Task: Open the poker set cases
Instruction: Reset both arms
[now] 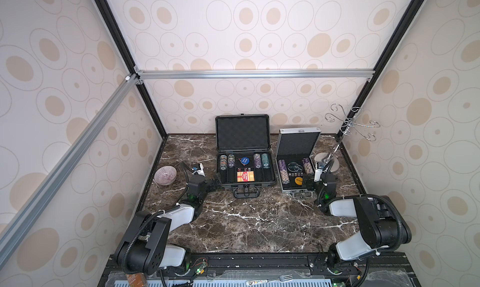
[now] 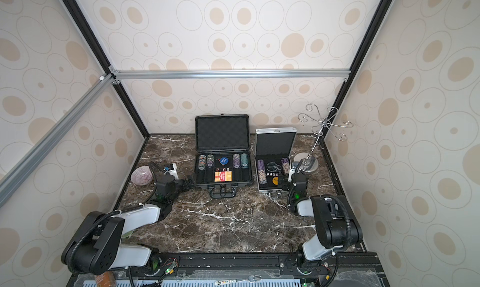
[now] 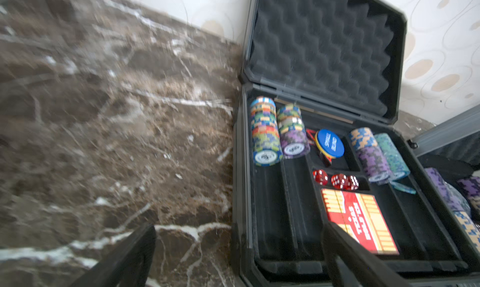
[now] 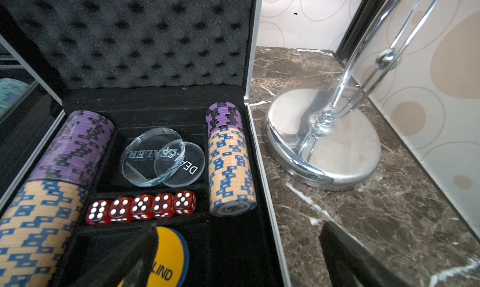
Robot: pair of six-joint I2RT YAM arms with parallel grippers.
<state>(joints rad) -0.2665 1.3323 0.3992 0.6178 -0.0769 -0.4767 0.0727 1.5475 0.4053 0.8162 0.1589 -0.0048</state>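
Links: black joint housings (image 1: 153, 236) — pale grey shells (image 1: 181, 213)
Cables: black corrugated hoses (image 1: 148, 215)
Wrist lights (image 1: 191, 195): green
Left gripper (image 1: 217, 183): black fingers (image 3: 124, 259)

The dark grey case (image 2: 222, 135) stands open on the counter (image 2: 228, 220) with its lid upright and chips in the tray. The left end effector (image 2: 191, 182) is just beside its front corner. The silver case (image 2: 275, 142) is also open, and the right end effector (image 2: 283, 181) is over its front corner. A bowl (image 2: 141, 175) lies beyond the left end effector, on the side away from the cases. A chrome stand (image 2: 310, 166) stands just behind the right end effector.
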